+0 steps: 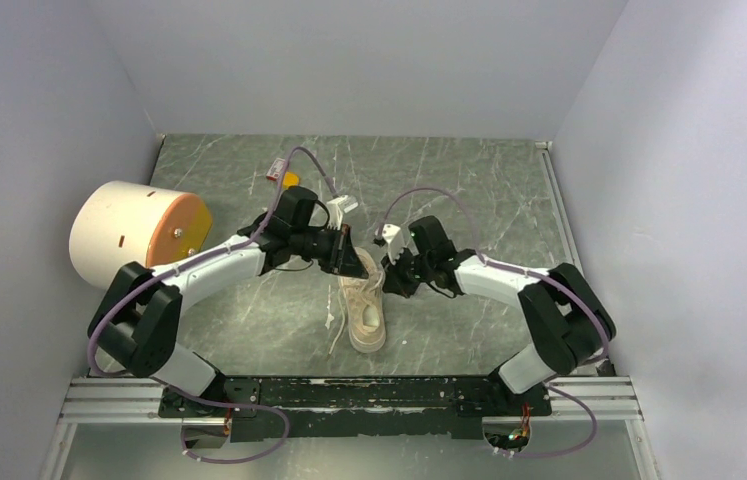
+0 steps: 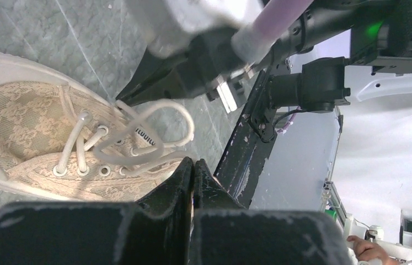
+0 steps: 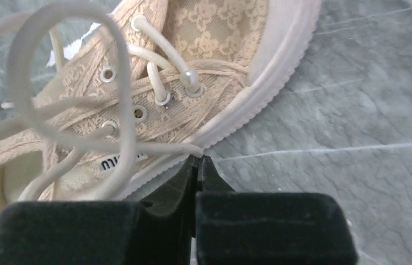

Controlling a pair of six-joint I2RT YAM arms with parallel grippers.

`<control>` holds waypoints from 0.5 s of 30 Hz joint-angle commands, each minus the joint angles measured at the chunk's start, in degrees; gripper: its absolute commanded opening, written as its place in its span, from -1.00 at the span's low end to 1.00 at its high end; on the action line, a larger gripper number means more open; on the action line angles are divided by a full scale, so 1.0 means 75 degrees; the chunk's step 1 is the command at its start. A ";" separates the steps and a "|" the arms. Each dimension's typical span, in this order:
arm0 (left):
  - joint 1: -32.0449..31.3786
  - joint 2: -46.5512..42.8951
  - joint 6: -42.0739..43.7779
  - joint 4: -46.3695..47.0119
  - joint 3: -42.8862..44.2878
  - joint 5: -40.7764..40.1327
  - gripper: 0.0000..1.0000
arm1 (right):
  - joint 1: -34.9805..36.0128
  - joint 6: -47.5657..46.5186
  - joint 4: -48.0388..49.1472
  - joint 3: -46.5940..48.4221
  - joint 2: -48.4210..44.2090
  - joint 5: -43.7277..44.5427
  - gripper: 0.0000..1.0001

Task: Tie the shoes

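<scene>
The cream sneaker (image 1: 366,312) lies on the green marble table between my two grippers, heel toward the near edge. My left gripper (image 1: 353,266) is at the shoe's left side; in the left wrist view its jaws (image 2: 193,163) are shut, with a white lace (image 2: 156,160) running into the tips. My right gripper (image 1: 390,276) is at the shoe's right side; in its wrist view the jaws (image 3: 199,159) are shut on a lace strand (image 3: 154,148). A lace loop (image 3: 38,66) stands over the eyelets. The shoe (image 2: 21,127) also shows in the left wrist view.
A large cream-and-orange cylinder (image 1: 139,232) lies at the table's left side against the wall. A small orange object (image 1: 292,180) sits near the back. A metal rail (image 1: 349,398) runs along the near edge. Walls close in left, right and back.
</scene>
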 commanded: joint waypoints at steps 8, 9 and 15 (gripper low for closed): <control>-0.0003 -0.0540 0.0083 0.0059 -0.0362 -0.0017 -0.90 | -0.0712 -0.0244 -0.2918 0.0820 -0.1891 0.1559 -1.00; -0.0003 -0.0559 0.0072 0.0045 -0.0376 -0.0011 -0.91 | -0.0729 -0.0166 -0.3080 0.0916 -0.1986 0.1774 -1.00; 0.0009 -0.0508 0.0174 -0.0246 -0.0207 -0.0205 -0.91 | -0.0829 -0.0097 -0.3638 0.1787 -0.2295 0.1156 -1.00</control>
